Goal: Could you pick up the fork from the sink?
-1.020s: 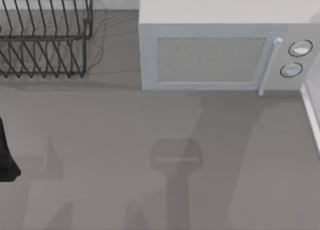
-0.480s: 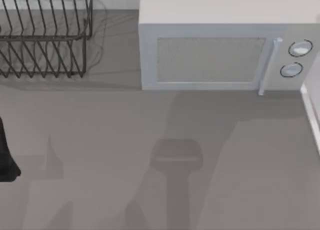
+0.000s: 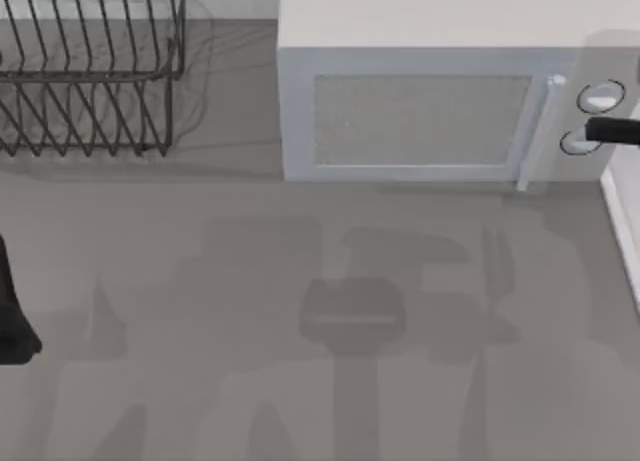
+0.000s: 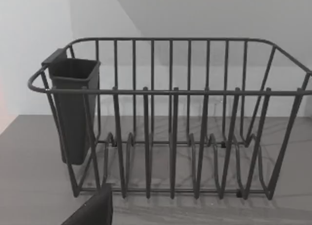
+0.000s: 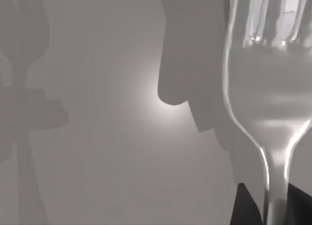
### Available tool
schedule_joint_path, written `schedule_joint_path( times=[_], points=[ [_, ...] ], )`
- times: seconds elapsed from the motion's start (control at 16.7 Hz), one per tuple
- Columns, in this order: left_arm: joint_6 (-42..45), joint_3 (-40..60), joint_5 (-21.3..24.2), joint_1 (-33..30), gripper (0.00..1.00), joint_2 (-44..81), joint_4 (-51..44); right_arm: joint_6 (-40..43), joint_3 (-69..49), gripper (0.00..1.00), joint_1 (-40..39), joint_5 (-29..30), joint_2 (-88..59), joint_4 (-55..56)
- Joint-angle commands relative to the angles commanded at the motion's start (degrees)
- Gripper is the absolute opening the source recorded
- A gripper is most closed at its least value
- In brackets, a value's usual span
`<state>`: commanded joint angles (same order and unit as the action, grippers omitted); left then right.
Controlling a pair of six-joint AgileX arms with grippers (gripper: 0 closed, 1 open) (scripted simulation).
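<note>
Holding the slim shiny silver metal fork [image 5: 265,103] close in front of its wrist camera, the right arm's end effector [image 5: 273,205] is gripping the narrow handle between its dark fingers [image 5: 243,208], and the tines are pointing away from it over the plain grey tabletop [image 5: 107,137]. The fork is hanging in the air and is not touching the surface below, where its shadow is lying. I am judging from this that the picking up itself is done, and that what is left is only to carry the fork higher or to keep it steady.

The top view is giving another part of the scene. A dark piece of the right arm [image 3: 615,131] is reaching in from the right edge, in front of the round knobs of the big white box-shaped microwave [image 3: 420,111]. A black wire dish rack [image 3: 90,71] is standing at the far left corner, and shadows of both arms are falling on the tabletop in the middle. No sink is appearing there.

The left arm [image 3: 12,311] is staying parked at the left edge of the tabletop. Its wrist camera is looking straight at the dish rack, with the dark square cutlery cup [image 4: 73,108] hanging on one end of it. I cannot tell whether the left end effector is released or clenched.
</note>
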<state>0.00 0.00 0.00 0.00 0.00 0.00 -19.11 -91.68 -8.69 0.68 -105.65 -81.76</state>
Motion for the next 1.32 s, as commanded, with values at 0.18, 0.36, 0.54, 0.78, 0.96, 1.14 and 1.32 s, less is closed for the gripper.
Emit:
schedule_joint_path(
  times=[0.18,0.36,0.54,0.78,0.96,1.14,1.32],
  points=[
    [0.0,0.0,0.0,0.0,1.0,0.0,0.0,-2.22,2.73,0.0,-7.92,-0.4,4.08,1.49],
    [0.0,0.0,0.0,0.0,1.0,0.0,0.0,-2.19,2.69,0.0,-11.73,-0.66,5.01,3.29],
    [0.0,0.0,0.0,0.0,1.0,0.0,0.0,-2.17,2.66,0.0,-11.84,-0.67,5.02,3.37],
    [0.0,0.0,0.0,0.0,1.0,0.0,0.0,-2.24,4.63,0.0,-11.84,-0.85,4.67,4.67],
    [0.0,0.0,0.0,0.0,1.0,0.0,0.0,-2.21,9.63,0.0,-12.11,-0.97,3.95,9.47],
    [0.0,0.0,0.0,0.0,1.0,0.0,0.0,-2.24,15.34,0.0,-12.23,-0.97,2.76,16.24],
    [0.0,0.0,0.0,0.0,1.0,0.0,0.0,-2.35,20.13,0.0,-12.24,-0.86,1.56,22.87]
  ],
)
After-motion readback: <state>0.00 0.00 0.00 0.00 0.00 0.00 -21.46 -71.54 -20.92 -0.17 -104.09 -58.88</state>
